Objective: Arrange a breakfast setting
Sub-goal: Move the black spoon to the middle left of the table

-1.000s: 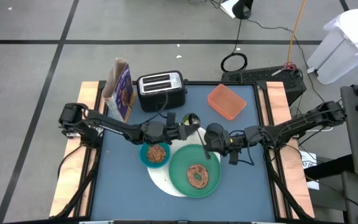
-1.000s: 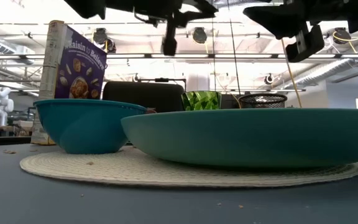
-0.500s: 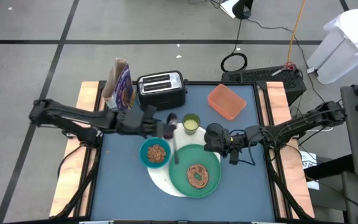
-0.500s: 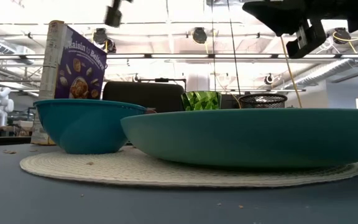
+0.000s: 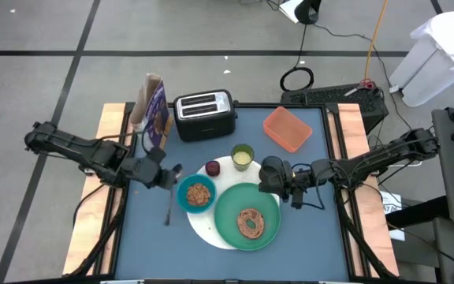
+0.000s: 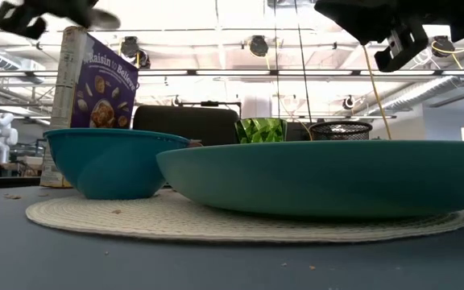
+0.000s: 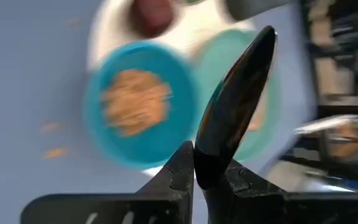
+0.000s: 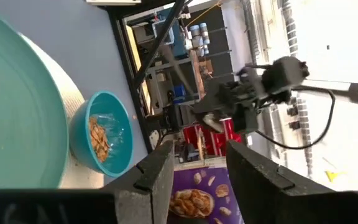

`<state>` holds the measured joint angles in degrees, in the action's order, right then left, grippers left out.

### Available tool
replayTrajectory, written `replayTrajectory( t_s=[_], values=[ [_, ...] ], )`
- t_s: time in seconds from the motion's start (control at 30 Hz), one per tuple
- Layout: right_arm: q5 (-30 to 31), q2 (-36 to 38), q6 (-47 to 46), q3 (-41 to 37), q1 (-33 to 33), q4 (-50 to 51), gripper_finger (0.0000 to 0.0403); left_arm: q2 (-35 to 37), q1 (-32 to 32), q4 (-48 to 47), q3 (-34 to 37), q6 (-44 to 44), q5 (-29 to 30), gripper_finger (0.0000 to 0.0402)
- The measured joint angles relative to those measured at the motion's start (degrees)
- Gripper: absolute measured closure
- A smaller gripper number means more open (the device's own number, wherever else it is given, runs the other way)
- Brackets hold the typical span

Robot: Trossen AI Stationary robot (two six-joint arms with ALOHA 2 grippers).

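My left gripper (image 5: 166,177) is shut on the metal spoon (image 7: 238,99) high above the table, left of the blue bowl (image 5: 199,193), which holds cereal. The bowl, the large green plate (image 5: 228,207) with the brown bagel (image 5: 251,223), the lime cup (image 5: 243,156) and the dark-red fruit (image 5: 212,167) all rest on the white round disc (image 5: 203,229). My right gripper (image 8: 201,146) is open and empty. It hovers at the disc's right side (image 5: 265,180), above the plate's far rim. A small black cup (image 6: 341,129) shows right of the lime cup in the low view. My left gripper pinches the spoon between its two fingers, just below the spoon's bowl (image 7: 211,152). The bowl sticks out past the fingertips. The handle (image 5: 169,211) runs from the gripper toward the table's near edge. The spoon is lifted clear of the table.
A black toaster (image 5: 204,114), a cereal box (image 5: 152,110) and an orange tray (image 5: 287,128) stand along the far edge. Bare blue table (image 5: 152,237) lies left of the bowl and right of the plate.
My left gripper has carried the spoon toward the table's left edge, from above the lime cup and plate to left of the blue bowl. This has uncovered the cup and the fruit. The spoon has stayed clear of the table.
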<state>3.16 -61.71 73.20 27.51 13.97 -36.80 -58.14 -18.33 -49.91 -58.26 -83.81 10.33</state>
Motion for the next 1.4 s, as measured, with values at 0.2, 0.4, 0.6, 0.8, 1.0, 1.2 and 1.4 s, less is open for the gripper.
replayTrajectory(
  t_s=[0.2, 0.4, 0.6, 0.8, 1.0, 1.2, 1.4],
  values=[
    [0.0, 0.0, -2.7, 0.0, 0.0, -0.8, 0.0261, -2.1, -2.1, -9.6, 0.0, -3.2, 0.2, 0.0378],
    [0.0, 0.0, -2.7, 0.0, 0.0, -2.6, 0.0261, -4.7, -2.4, -12.4, 0.0, -2.2, 1.3, 0.0378],
    [0.0, 0.0, -2.7, 0.0, 0.0, -2.9, 0.0261, -3.7, -0.1, -13.9, 0.0, 1.5, 1.7, 0.0378],
    [0.0, 0.0, -2.7, 0.0, 0.0, -2.9, 0.0261, -3.5, 5.5, -17.5, 0.6, 9.8, 1.5, 0.0378],
    [0.0, 0.0, -3.5, 0.0, 0.0, -2.9, 0.0261, 1.6, 9.1, -7.7, 13.1, 10.7, -5.9, 0.0378],
    [0.2, 0.0, -3.5, 0.0, 0.0, -3.1, 0.0261, 6.8, 9.6, 14.8, 28.6, 7.6, -8.3, 0.0378],
    [0.3, 0.0, -3.6, 0.0, 0.0, -3.3, 0.0261, 7.3, 9.6, 28.4, 38.6, 4.5, -8.1, 0.0378]
  ],
)
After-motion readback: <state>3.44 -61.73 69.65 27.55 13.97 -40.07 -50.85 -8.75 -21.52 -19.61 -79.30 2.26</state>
